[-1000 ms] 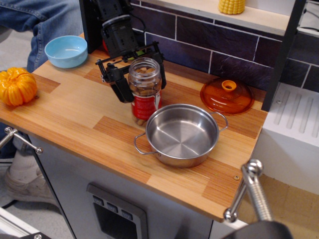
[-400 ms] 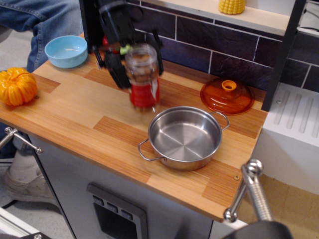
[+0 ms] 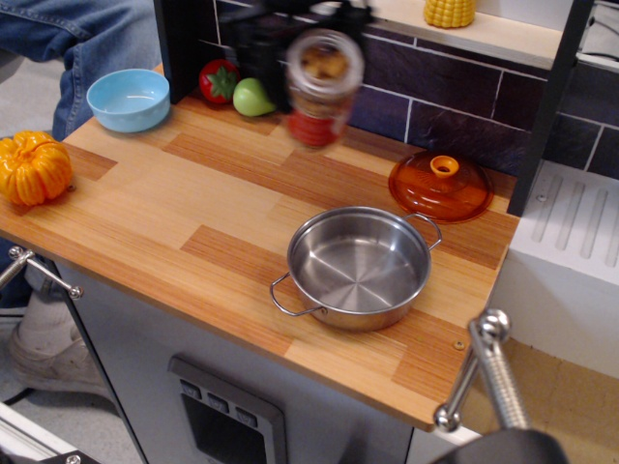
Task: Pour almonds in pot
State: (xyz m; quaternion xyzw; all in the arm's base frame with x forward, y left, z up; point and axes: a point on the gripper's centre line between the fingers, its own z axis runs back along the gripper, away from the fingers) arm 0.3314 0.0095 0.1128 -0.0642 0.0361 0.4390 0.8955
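The clear jar (image 3: 322,89) with a red label band holds brown almonds (image 3: 325,64). It is lifted well above the counter, blurred by motion, behind and left of the pot. My gripper (image 3: 311,29) is shut on the jar near its top; its dark body is blurred at the frame's upper edge. The shiny steel pot (image 3: 356,267) with two loop handles stands empty on the wooden counter, near the front right.
An orange domed lid (image 3: 440,187) lies behind the pot. A light-blue bowl (image 3: 128,99), an orange pumpkin (image 3: 34,168), a red tomato (image 3: 221,80) and a green pear (image 3: 253,98) sit to the left. A yellow corn (image 3: 450,12) is on the shelf.
The jar has risen off the counter and moved up and to the right in my gripper. The tomato and pear behind it have come into view. The pot has shifted slightly.
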